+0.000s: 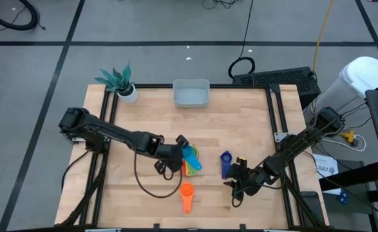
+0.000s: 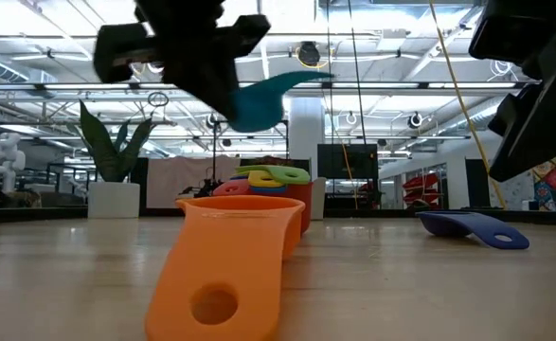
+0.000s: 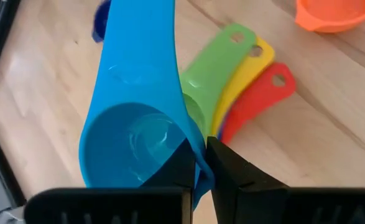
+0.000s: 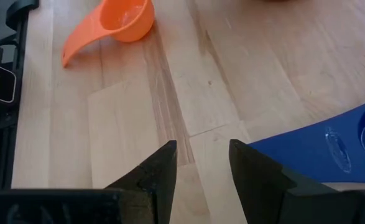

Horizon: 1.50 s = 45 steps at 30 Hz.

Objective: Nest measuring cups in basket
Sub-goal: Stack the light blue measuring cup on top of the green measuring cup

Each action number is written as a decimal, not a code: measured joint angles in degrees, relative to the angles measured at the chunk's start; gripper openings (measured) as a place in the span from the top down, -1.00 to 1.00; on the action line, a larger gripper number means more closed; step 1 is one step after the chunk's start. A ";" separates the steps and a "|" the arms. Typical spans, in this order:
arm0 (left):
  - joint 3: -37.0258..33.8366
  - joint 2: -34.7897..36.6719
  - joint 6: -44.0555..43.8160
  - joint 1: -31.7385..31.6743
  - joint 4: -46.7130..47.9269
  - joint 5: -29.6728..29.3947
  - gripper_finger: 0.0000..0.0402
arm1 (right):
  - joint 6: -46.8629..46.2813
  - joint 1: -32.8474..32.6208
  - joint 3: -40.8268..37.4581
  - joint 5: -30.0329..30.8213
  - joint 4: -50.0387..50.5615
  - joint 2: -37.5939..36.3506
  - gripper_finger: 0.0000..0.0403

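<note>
My left gripper (image 3: 201, 165) is shut on the light blue measuring cup (image 3: 132, 124), which hangs in the air over the table's middle (image 1: 192, 154). Below it the green (image 3: 216, 59), yellow (image 3: 247, 71) and red (image 3: 263, 96) cups lie nested on the table, handles fanned out. The orange cup (image 1: 187, 195) stands alone toward the near edge. The dark blue cup (image 1: 226, 162) lies right of the stack. My right gripper (image 4: 202, 163) is open, low over bare wood beside the dark blue cup (image 4: 331, 152). The basket (image 1: 190, 93) sits at the far edge. My left gripper pinches the light blue cup's bowl wall (image 3: 198, 155) at the rim, one finger (image 3: 176, 168) inside the bowl and the other (image 3: 235, 177) outside. The cup is lifted clear above the stack (image 2: 259, 99), its handle (image 2: 296, 83) pointing away from the fingers.
A white pot with a teal plant (image 1: 121, 80) stands at the far left corner. A black cable (image 1: 150, 183) hangs in a loop from the left arm. Black rails run along the table's left and right sides. Bare wood lies between the stack and the basket.
</note>
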<state>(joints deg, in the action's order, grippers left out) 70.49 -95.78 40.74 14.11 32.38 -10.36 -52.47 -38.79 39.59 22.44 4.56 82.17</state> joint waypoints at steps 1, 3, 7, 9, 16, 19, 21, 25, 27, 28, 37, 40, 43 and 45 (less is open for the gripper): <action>1.29 -0.81 0.68 -0.06 1.11 -0.01 0.88 | 0.00 -0.07 0.00 0.00 0.02 0.00 0.31; 3.38 -2.34 2.01 -0.42 3.35 0.17 0.88 | -0.02 -0.32 0.00 -0.01 0.00 0.00 0.31; 6.44 -4.91 3.69 -1.46 6.61 3.06 0.88 | -0.26 -0.99 0.00 0.00 -0.02 0.00 0.31; 7.45 -6.37 4.56 -1.85 7.87 3.31 0.88 | -0.32 -1.35 0.00 0.08 0.00 0.00 0.31; 8.49 -9.48 5.49 -3.36 7.02 3.33 0.88 | -0.61 -1.46 0.00 0.20 -0.04 0.00 0.31; 8.49 -9.42 5.51 -3.84 7.24 4.02 0.88 | -0.60 -1.46 0.00 0.22 0.02 0.00 0.31; 8.51 -9.28 5.47 -4.10 7.20 5.37 0.88 | -0.51 -1.46 0.00 0.24 0.01 0.00 0.31; 8.51 -9.41 5.14 -4.11 7.59 5.91 0.88 | -0.39 -1.46 0.00 0.26 0.00 0.00 0.31; 8.51 -9.39 5.19 -4.07 7.56 5.95 0.88 | -0.41 -1.46 0.00 0.26 0.00 0.00 0.31; 8.51 -9.39 5.09 -4.07 7.57 5.97 0.88 | -0.43 -1.46 0.00 0.26 0.00 0.00 0.31; 8.51 -9.39 3.99 -4.09 6.95 7.45 0.79 | -0.65 -1.46 0.00 0.15 -0.02 0.00 0.31; 8.51 -9.39 3.85 -4.07 6.93 7.59 0.78 | -0.66 -1.46 0.00 0.11 -0.02 0.00 0.31; 8.49 -9.39 3.78 -4.07 6.93 7.88 0.77 | -0.66 -1.46 0.00 0.09 -0.02 0.00 0.31; 8.49 -9.39 3.92 -4.07 6.89 7.92 0.76 | -0.66 -1.46 0.00 0.07 -0.02 0.00 0.31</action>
<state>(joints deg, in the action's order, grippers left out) 78.98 -105.16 44.67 10.04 39.26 -2.44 -53.12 -40.25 39.59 22.50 4.54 82.17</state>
